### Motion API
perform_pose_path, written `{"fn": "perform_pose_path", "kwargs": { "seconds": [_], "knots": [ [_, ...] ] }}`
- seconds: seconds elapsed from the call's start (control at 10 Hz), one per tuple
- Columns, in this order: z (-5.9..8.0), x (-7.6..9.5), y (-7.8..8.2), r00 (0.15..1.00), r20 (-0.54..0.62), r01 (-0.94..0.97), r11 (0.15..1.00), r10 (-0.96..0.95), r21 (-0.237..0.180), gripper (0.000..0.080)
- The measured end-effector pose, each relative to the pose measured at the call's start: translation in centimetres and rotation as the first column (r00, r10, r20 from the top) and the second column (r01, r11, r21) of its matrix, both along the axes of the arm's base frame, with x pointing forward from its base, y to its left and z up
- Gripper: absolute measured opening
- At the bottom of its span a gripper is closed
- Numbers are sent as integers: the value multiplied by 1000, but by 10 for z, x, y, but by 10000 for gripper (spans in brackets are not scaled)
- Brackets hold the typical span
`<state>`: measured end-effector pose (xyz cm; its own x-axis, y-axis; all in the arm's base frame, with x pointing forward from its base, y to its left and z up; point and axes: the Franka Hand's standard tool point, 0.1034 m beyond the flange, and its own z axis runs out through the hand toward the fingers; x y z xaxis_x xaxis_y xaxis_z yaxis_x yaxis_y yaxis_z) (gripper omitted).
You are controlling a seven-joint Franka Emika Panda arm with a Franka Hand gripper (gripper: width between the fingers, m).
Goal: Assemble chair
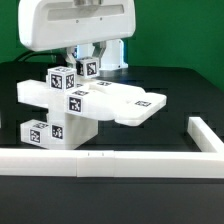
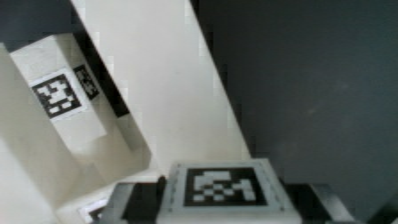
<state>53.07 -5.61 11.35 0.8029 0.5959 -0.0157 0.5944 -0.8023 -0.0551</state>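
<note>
One tool: the tool [image 1: 80, 68] hung under the arm's white housing, jaws drawn together on a small tagged chair block [image 2: 217, 187].
Held part: chair block clamped between the dark fingertips [image 2: 128, 199], tag facing the wrist camera.
Task's thing: partly built chair [image 1: 75, 103] stood on the dark surface [image 1: 170, 165], directly beneath the tool.
Long axis: flat seat slab [image 1: 130, 102] ran from the tagged stack toward the exterior view's right.
Key relation: block sat just above the slab's stacked end; judged contact unclear.
Border: white rail [image 1: 100, 160] lay nearer the camera, apart from the chair.
</note>
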Motion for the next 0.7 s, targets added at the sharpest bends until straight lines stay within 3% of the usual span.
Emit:
{"fn": "perform_pose_path", "kwargs": {
  "seconds": [0.4, 0.7],
  "knots": [
    [0, 0, 0, 997, -3, 74, 997, -74, -3, 281],
    [-1, -2, 2, 918, -9, 396, 918, -396, -16, 281]
  ]
}}
